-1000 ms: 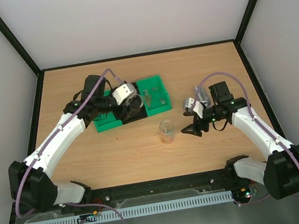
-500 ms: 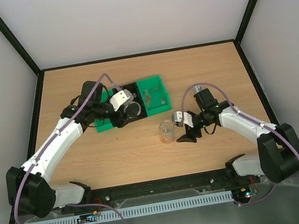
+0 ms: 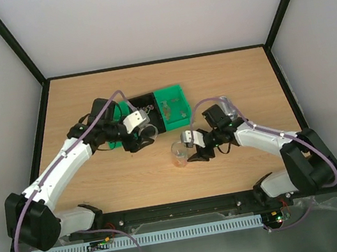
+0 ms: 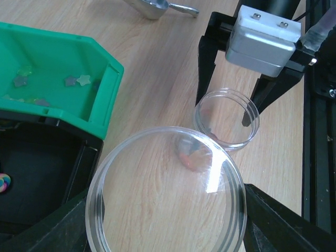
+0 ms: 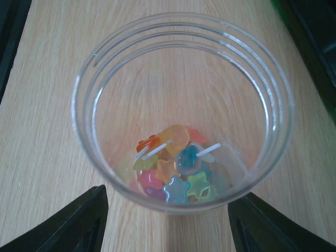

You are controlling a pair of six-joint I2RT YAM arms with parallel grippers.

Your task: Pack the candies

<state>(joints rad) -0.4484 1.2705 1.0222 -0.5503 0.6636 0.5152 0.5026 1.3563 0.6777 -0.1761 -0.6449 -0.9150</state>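
A clear jar [image 3: 178, 154] stands on the table with several candies [image 5: 178, 168] in its bottom: star and round shapes in orange, pink, green and blue. My right gripper [image 3: 194, 154] is open, its fingertips [image 5: 89, 215] on either side of the jar's base [image 5: 181, 131]. My left gripper [image 3: 145, 135] is shut on a clear round lid [image 4: 165, 194] and holds it above the table, left of the jar [image 4: 227, 118]. More candies [image 4: 73, 81] lie in the green bin [image 4: 105, 94].
The green bin [image 3: 169, 93] sits behind the jar, with a black tray [image 3: 142, 101] against its left side. A metal scoop [image 4: 152, 6] lies on the table beyond the jar. Black frame rails border the table.
My right arm has swung left and down to the jar, which now stands slightly further left. My left gripper has carried the lid off the trays towards the near side.
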